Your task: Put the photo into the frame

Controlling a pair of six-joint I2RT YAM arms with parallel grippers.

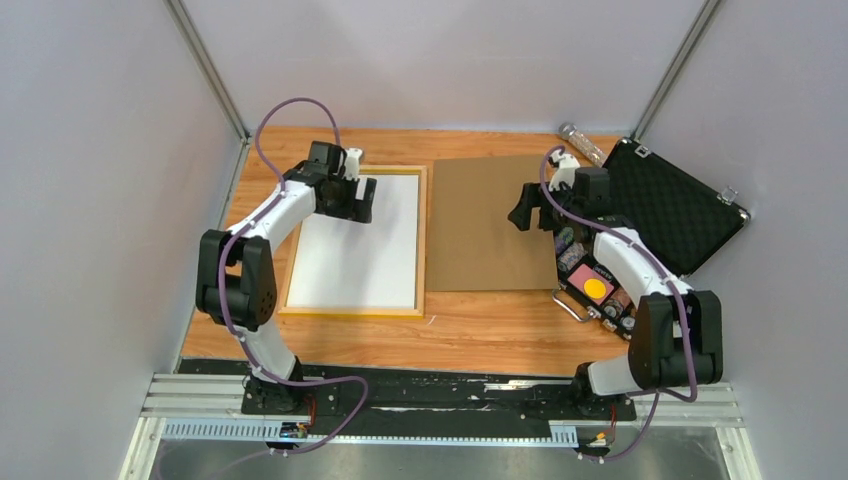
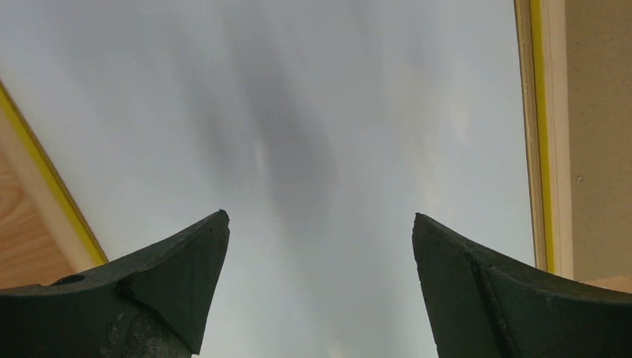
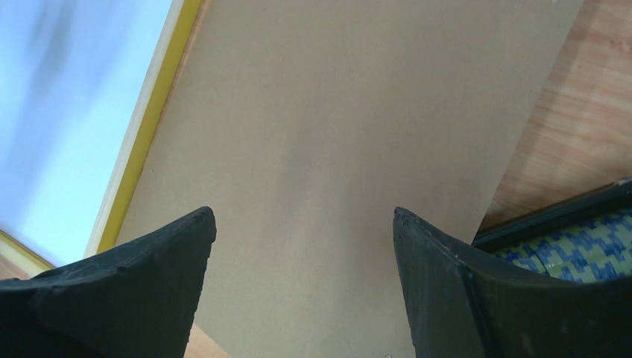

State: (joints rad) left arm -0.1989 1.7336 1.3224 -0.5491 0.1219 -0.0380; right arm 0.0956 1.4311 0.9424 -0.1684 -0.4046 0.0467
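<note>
While the left gripper (image 1: 358, 203) hovers over the frame (image 1: 422, 240) at nine o'clock, the right gripper (image 1: 526, 212) overhangs the backing board (image 1: 480, 235). Both gape empty, apparently poised to grasp.

frame (image 1: 350, 312): 1 | brown board (image 1: 485, 225): 1 | black case (image 1: 670, 205): 1 | arms (image 1: 262, 215) (image 1: 628, 250): 2

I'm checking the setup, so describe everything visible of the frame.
The frame is a thin yellow wooden rectangle lying flat on the table, left of centre. A plain white surface fills its opening. The brown board lies along its right rail; whether they touch is unclear. The open left hand hangs over its far half, gripping nothing.
</note>
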